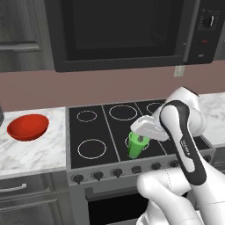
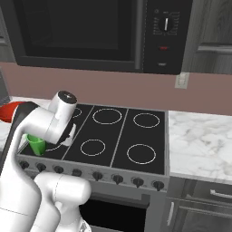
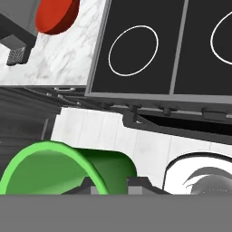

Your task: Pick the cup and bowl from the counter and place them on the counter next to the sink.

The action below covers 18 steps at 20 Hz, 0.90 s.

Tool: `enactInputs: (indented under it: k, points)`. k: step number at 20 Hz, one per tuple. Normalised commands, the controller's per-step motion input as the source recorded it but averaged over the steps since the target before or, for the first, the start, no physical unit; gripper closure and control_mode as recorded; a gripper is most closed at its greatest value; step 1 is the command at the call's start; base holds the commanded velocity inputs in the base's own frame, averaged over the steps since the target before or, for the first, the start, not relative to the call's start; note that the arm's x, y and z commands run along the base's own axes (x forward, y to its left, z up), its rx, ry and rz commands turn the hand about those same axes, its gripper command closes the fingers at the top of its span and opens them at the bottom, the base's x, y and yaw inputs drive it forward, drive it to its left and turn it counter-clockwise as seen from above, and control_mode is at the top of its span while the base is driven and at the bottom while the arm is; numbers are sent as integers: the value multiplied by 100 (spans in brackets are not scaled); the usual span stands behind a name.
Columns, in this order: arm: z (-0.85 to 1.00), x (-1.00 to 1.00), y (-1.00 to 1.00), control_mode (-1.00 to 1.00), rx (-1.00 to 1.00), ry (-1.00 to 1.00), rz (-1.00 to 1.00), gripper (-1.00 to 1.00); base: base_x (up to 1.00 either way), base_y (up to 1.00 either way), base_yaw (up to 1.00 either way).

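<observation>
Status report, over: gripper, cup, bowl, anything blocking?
Gripper shut on cup, held in front of the stovetop. Bowl sits on the counter, left of stovetop. Nothing blocking.

The white arm bends at the elbow in front of the stovetop's front edge, its wrist turned down and to the left, and the gripper [image 1: 139, 139] is clamped narrowly on the rim of the cup [image 1: 135, 148], holding it lifted.

No readable text; small marking on arm [image 1: 186, 147] too blurred.
</observation>
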Motion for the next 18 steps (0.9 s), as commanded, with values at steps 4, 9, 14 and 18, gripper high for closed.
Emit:
enactInputs:
  k: [4,9,14,18]
  points:
    - [0,0,0,100,0,0,0,100,-44,0,0]
    - [0,0,0,100,0,0,0,100,-96,0,-3]
    - [0,0,0,100,0,0,0,100,-31,0,5]
    - [0,0,0,100,0,0,0,100,0,-6,47]
